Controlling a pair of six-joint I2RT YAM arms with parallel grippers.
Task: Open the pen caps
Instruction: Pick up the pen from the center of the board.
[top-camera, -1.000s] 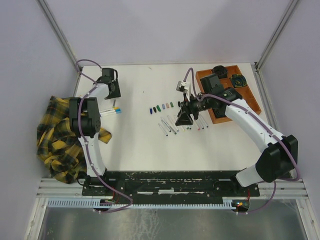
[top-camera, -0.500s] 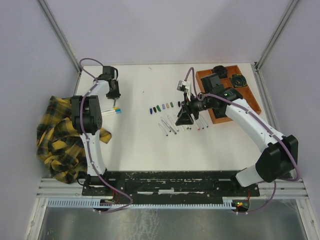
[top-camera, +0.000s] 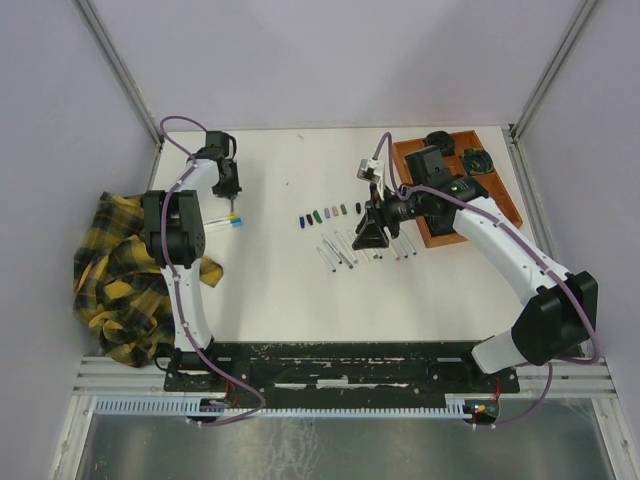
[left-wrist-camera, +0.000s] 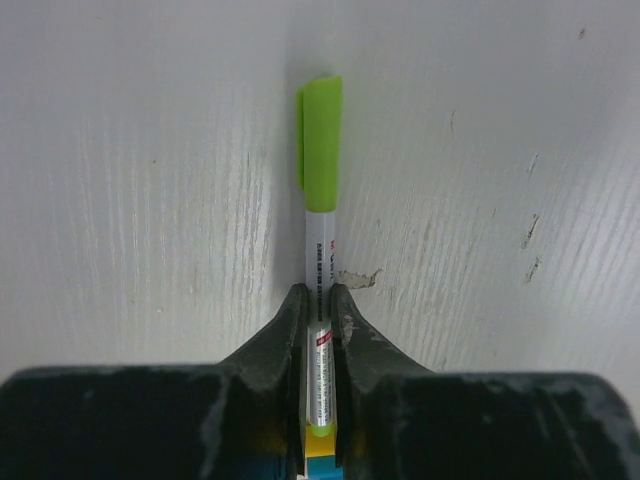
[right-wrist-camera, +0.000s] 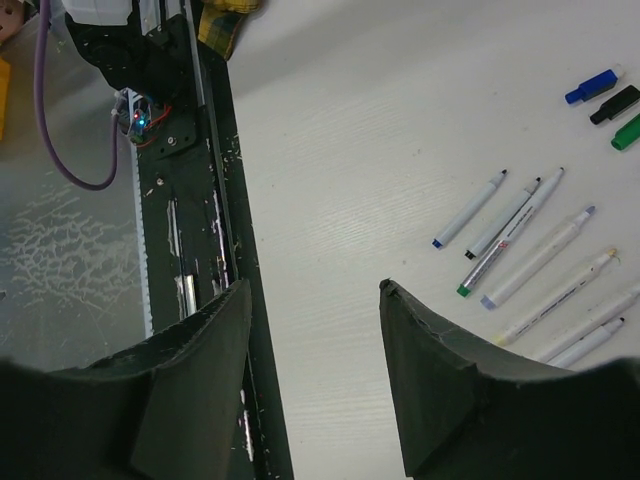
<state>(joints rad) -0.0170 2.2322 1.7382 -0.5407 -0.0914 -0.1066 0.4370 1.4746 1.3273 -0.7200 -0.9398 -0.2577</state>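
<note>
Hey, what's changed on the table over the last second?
The left gripper came down a little toward the near edge and closed on the barrel of a pen; its green cap is still on. The right gripper stayed open above the uncapped pens. The loose caps, tray and cloth did not move.
</note>
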